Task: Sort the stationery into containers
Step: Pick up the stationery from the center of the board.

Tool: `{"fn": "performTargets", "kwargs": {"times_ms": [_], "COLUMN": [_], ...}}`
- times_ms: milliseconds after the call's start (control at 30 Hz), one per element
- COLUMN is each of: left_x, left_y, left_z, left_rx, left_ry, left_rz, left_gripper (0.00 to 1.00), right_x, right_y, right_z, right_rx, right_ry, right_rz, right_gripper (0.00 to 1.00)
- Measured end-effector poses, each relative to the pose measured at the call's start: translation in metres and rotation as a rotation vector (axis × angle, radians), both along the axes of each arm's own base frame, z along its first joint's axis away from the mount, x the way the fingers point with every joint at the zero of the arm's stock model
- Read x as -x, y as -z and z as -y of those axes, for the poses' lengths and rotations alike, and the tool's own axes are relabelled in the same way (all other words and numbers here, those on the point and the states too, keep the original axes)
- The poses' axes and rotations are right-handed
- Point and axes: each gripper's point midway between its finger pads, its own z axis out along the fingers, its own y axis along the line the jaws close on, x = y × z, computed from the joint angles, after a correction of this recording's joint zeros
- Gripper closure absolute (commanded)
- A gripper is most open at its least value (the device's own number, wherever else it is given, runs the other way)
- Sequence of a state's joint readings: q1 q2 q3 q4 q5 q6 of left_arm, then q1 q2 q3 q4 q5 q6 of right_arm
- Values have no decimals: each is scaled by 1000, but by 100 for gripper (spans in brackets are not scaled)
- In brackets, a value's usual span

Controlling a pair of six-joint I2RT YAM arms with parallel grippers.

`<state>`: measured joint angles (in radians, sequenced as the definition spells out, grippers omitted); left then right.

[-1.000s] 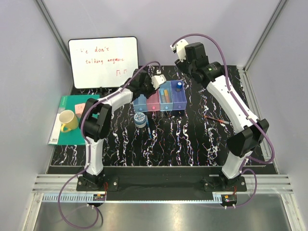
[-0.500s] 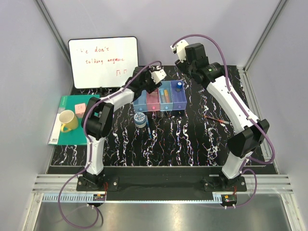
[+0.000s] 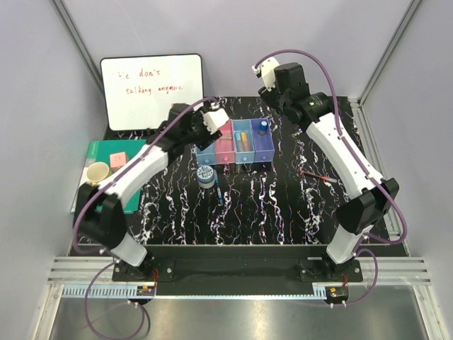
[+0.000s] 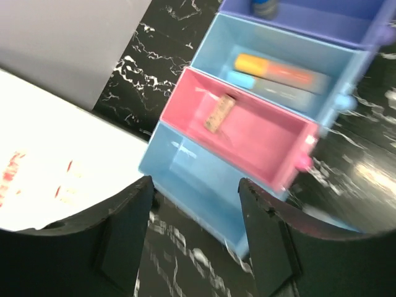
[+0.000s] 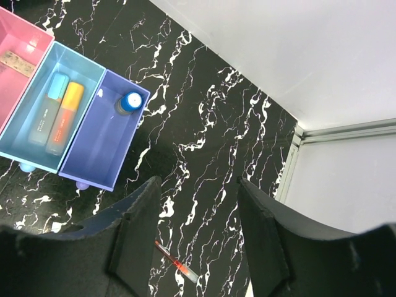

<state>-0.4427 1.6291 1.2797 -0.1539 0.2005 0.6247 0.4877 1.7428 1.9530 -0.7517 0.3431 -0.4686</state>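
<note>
The four joined containers (image 3: pixel 237 144) stand at the back middle of the table. In the left wrist view they run light blue (image 4: pixel 185 170), pink (image 4: pixel 260 139), light blue (image 4: pixel 272 46) and purple (image 4: pixel 322 18). The pink one holds a small beige piece (image 4: pixel 219 113); the second blue one holds orange and blue markers (image 4: pixel 272 69). The blue-capped cylinder (image 5: pixel 130 102) stands in the purple bin. The tape roll (image 3: pixel 206 175) and a blue pen (image 3: pixel 221 193) lie in front of the bins. A red-orange pen (image 5: pixel 176 263) lies at the right. My left gripper (image 4: pixel 195 182) is open and empty above the first bin's near-left corner. My right gripper (image 5: pixel 198 180) is open and empty, high behind the bins.
A whiteboard (image 3: pixel 151 91) leans at the back left. A green notebook (image 3: pixel 113 159) with a yellow mug (image 3: pixel 98 172) lies at the left edge, partly under my left arm. The metal rail (image 3: pixel 368 127) bounds the table on the right.
My left arm has swung its elbow out to the left and forward, and its gripper has drawn back left from over the bins. The right arm has hardly moved.
</note>
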Motion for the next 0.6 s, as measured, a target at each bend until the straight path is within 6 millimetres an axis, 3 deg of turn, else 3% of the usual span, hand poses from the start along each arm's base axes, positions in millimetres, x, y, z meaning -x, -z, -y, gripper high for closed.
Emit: {"fn": "performTargets", "kwargs": {"times_ms": [100, 167, 333, 500, 600], "left_x": [39, 62, 104, 117, 105], "left_y": [-23, -17, 55, 111, 108], "left_z": [-12, -17, -23, -21, -12], "left_rx": [13, 13, -46, -95, -85], "left_ry": [20, 36, 32, -12, -22], "left_rz": [-7, -53, -319, -525, -517], "left_gripper": [34, 32, 33, 34, 33], "right_x": [2, 4, 9, 14, 19], "right_y": [-6, -10, -21, -31, -36], "right_z": [1, 2, 4, 7, 10], "right_rx": [-2, -3, -11, -20, -24], "right_ry": [-3, -7, -11, -13, -15], "right_rz": [11, 19, 41, 62, 72], "right_gripper": [30, 28, 27, 26, 23]}}
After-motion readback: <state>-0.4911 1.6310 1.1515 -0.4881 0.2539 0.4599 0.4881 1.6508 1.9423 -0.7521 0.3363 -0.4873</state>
